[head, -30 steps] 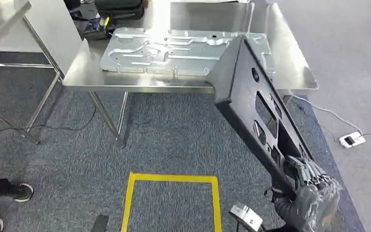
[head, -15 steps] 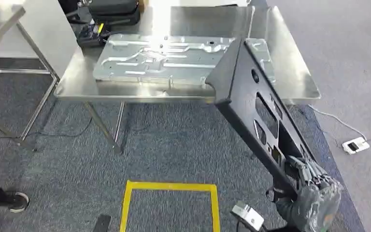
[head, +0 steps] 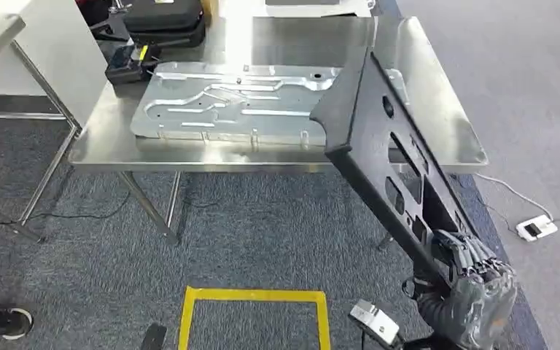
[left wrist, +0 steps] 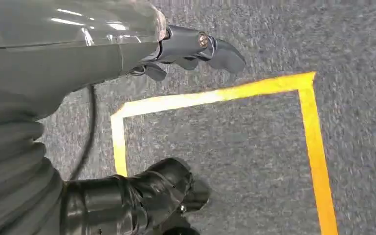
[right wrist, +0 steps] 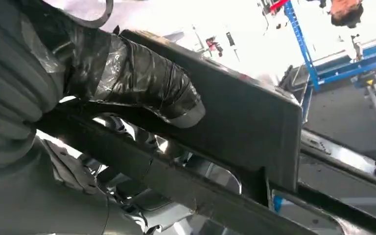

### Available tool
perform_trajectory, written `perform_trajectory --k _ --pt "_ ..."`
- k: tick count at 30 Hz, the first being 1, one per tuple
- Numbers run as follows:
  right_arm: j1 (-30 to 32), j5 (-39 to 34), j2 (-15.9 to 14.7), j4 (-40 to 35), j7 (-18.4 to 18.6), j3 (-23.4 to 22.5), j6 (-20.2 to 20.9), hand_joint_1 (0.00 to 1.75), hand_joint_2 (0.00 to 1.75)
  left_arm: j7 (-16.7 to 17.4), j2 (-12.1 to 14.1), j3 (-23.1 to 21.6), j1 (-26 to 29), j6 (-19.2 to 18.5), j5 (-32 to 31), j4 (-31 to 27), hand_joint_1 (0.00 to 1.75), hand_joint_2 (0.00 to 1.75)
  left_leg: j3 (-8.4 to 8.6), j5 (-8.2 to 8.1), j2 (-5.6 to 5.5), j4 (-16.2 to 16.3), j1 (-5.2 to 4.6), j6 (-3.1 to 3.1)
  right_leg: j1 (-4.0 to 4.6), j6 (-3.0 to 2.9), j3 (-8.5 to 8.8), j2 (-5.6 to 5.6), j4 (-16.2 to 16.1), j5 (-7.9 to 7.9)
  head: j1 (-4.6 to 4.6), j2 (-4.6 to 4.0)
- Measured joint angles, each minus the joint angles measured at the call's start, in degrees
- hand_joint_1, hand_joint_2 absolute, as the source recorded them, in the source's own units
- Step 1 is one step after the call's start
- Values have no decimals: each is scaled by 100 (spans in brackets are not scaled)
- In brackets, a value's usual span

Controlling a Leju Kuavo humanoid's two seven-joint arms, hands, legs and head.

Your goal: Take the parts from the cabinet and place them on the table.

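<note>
- The right hand (head: 470,281) is gripping the low end of a black panel (head: 386,157), its fingers (head: 467,255) wrapping the edge.
- The panel is tilting up, its top corner hanging over the steel table (head: 437,109) edge.
- A metal sheet (head: 233,102) is lying flat on the table.
- The left hand (left wrist: 191,49) is hanging over yellow tape (left wrist: 215,98) on the carpet, fingers curling loosely, holding nothing.

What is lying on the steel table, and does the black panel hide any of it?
A stamped metal sheet lies flat on the table. The black panel, held by the right hand, covers the sheet's right end.
</note>
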Motion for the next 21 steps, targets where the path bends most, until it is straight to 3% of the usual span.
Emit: perform_trajectory --k 1,2,5,6,7,8,10,11,12,13,14,16,17,20,21 --pt "-21 0 -20 7 2 -2 0 175 175 -2 0 0 -5 2 -4 0 0 175 62 -2 1 -45 9 22 -22 28 -51 -16 152 -18 6 0" --pt "-48 0 -29 4 0 -5 0 175 175 0 2 0 -23 9 0 0 0 175 106 -18 3 -59 20 50 -21 54 -237 -23 466 -93 17 0" --pt "-71 -2 -44 9 2 -5 0 175 175 0 2 0 -29 9 2 0 0 175 200 -120 1 -58 19 79 -51 107 -1042 -26 1636 -592 19 -2" --pt "-74 -7 -55 18 7 -5 0 175 175 2 2 0 -14 11 2 0 0 175 253 -161 -1 -58 20 75 -54 123 -1181 -27 1716 -594 17 0" --pt "-76 -13 -59 22 9 -5 0 175 175 4 0 0 -6 11 4 0 0 175 320 -209 -7 -58 23 68 -59 128 -1193 -28 1534 -419 19 0" --pt "-76 -17 -64 22 9 -5 0 175 175 4 0 0 -8 11 4 0 0 175 392 -257 -15 -58 24 58 -61 123 -1103 -29 1169 -129 17 0" --pt "-80 -22 -66 22 7 -5 0 175 175 4 -11 0 -11 18 4 0 0 175 499 -368 -18 -70 25 14 -56 68 -814 -32 196 641 19 0" --pt "-84 -35 -66 35 2 -5 0 175 175 7 -11 0 -21 24 4 0 0 175 570 -404 -20 -47 8 -26 -6 44 -835 -40 148 504 10 0" --pt "-100 -44 -66 39 0 -5 2 175 175 7 -11 0 -30 26 7 0 0 175 537 -434 -27 -55 6 -71 10 -1 -827 -44 132 444 4 0" --pt "-98 -57 -66 39 -2 -5 2 175 175 7 -9 0 -28 26 7 0 0 175 530 -459 -23 -88 7 -110 21 -44 -800 -40 122 554 8 0" --pt "-105 -63 -66 42 0 -5 2 175 175 7 -9 0 -25 28 7 0 0 175 577 -404 -18 -11 -9 -147 17 -82 -791 -31 94 540 6 0" --pt "-118 -68 -68 39 -2 -5 0 175 175 7 -9 0 -39 33 4 0 0 175 571 -504 -7 56 9 -192 -37 -147 -678 -33 27 552 6 0" --pt "-137 -68 -66 39 -2 -5 0 175 175 2 -9 -2 -54 35 4 0 0 175 452 -609 -3 312 8 -195 -38 -183 -649 -38 17 533 6 -2" --pt "-153 -72 -66 48 -2 -5 2 175 175 6 -9 -2 -50 44 7 0 0 175 -293 -1114 -3 1519 23 -259 -15 -245 -609 -51 20 463 2 0" --pt "-153 -76 -66 55 -2 -5 2 175 175 9 -9 -2 -36 46 7 0 0 175 -450 -1103 -2 1678 27 -262 -9 -253 -586 -46 22 440 0 0"
